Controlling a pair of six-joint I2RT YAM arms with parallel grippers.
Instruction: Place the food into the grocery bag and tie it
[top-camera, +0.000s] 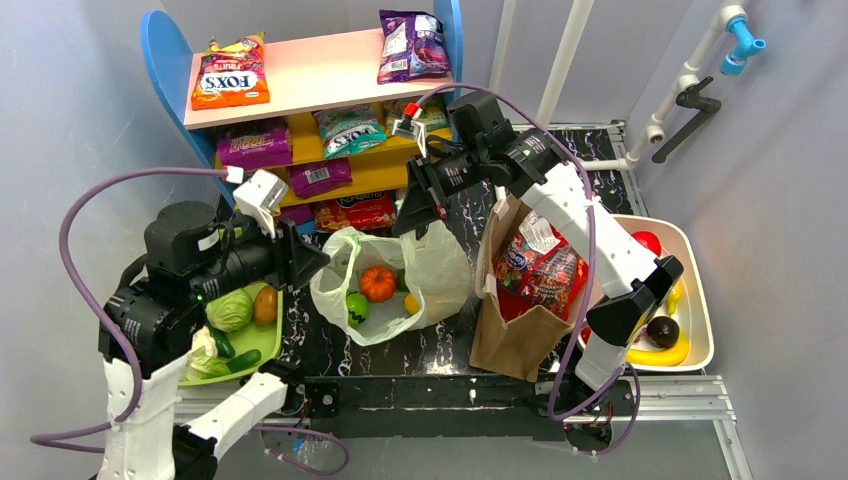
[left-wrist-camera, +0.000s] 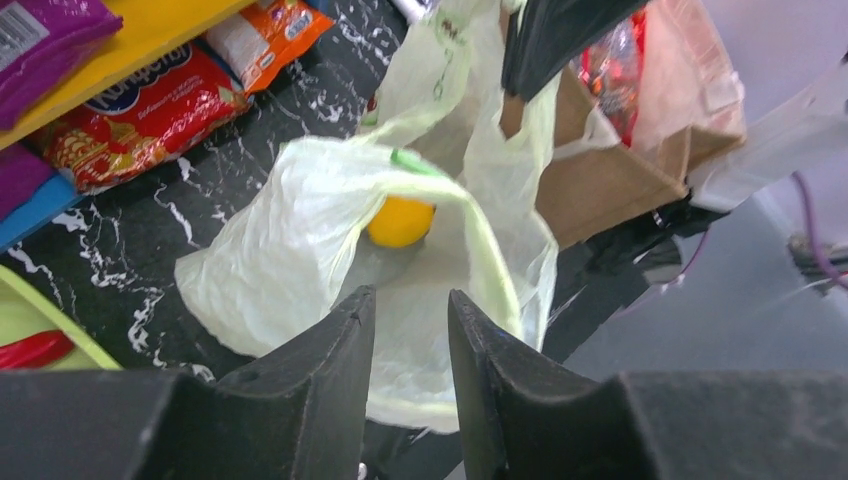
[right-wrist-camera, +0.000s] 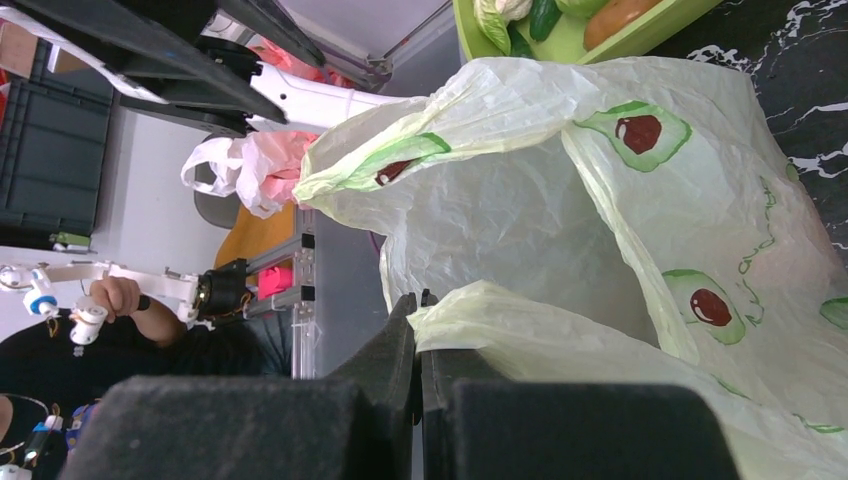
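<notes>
The pale-green grocery bag (top-camera: 430, 268) lies open on the black table. In it are an orange-red round piece (top-camera: 378, 283), a green piece (top-camera: 356, 306) and a yellow piece (top-camera: 411, 303). My right gripper (top-camera: 402, 226) is shut on the bag's far handle and holds it up. In the right wrist view the plastic (right-wrist-camera: 600, 200) is pinched at the shut tips (right-wrist-camera: 418, 300). My left gripper (top-camera: 320, 263) is open just left of the bag's rim. In the left wrist view its gripper (left-wrist-camera: 410, 298) is empty, with the bag (left-wrist-camera: 290, 250) and the yellow piece (left-wrist-camera: 400, 221) beyond.
A brown paper bag (top-camera: 512, 340) with snack packets stands right of the grocery bag. A green tray (top-camera: 262, 345) of vegetables lies at the left, under my left arm. A white tub (top-camera: 697, 300) of fruit is at the right. A shelf (top-camera: 320, 75) of snack bags stands behind.
</notes>
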